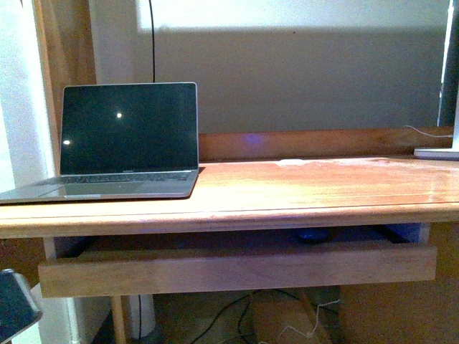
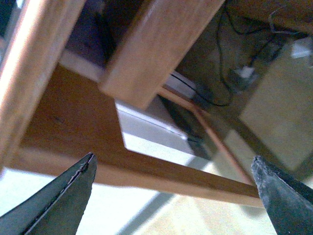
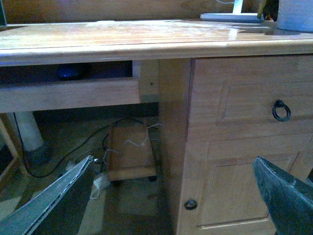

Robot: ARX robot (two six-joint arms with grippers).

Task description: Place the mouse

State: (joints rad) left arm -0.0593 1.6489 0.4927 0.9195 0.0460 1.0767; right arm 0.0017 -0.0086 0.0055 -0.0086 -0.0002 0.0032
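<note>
Left gripper point(image 2: 172, 156) has its fingers spread wide with nothing between them, facing the wooden underframe of the desk point(image 1: 323, 188). Right gripper point(image 3: 172, 158) is likewise spread wide and empty, held low before the desk's drawer cabinet point(image 3: 234, 147). The mouse point(image 3: 68, 72) lies in the pull-out tray point(image 1: 237, 269) under the desktop. Only a dark, bluish part of it shows in the gap above the tray's front board, toward the right end in the front view. It is well apart from both grippers. An open laptop point(image 1: 129, 136) with a dark screen stands on the desktop's left end.
</note>
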